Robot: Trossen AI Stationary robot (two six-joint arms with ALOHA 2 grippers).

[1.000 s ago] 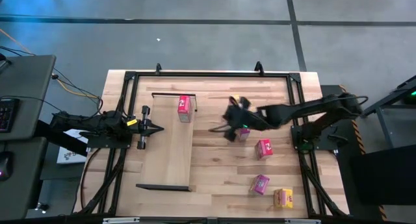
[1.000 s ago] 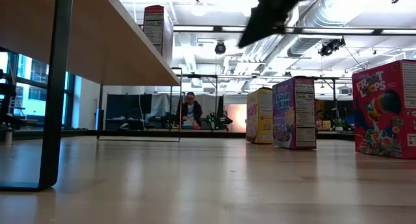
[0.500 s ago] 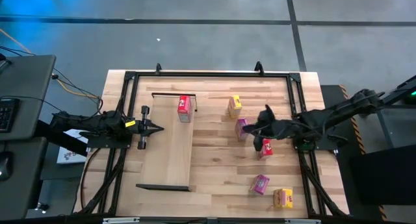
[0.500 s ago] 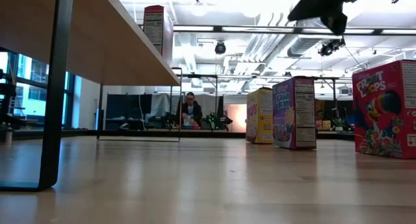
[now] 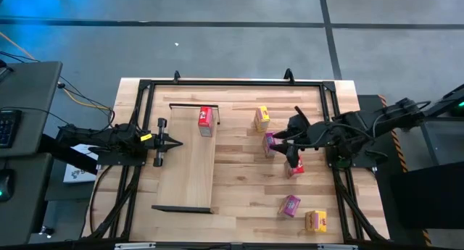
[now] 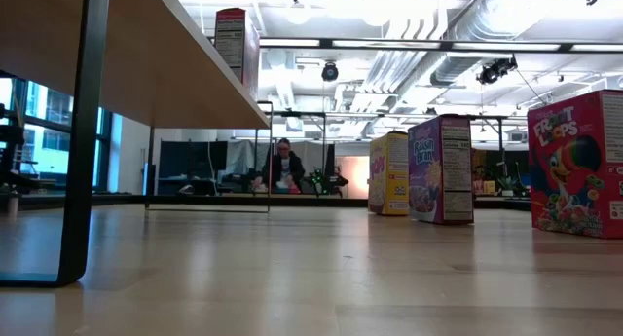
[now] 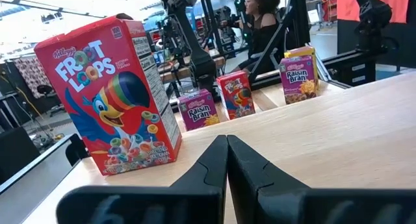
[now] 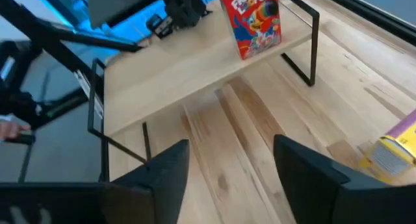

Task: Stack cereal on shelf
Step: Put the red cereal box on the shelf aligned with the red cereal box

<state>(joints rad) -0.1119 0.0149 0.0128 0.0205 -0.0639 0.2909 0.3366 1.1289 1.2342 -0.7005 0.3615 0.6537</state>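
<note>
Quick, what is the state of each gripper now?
Left gripper: shut, holding nothing, at the shelf.
Right gripper: open, empty.

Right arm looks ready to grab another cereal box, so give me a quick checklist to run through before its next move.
1. Right gripper open: ok, fingers spread in the right wrist view.
2. Right gripper empty: ok.
3. Next box chosen: cannot tell; it hovers between the pink box and the red box.
4. Shelf has room: ok, only one Froot Loops box stands on it.
5. Left gripper out of the way: ok, shut at the shelf's edge.
</note>
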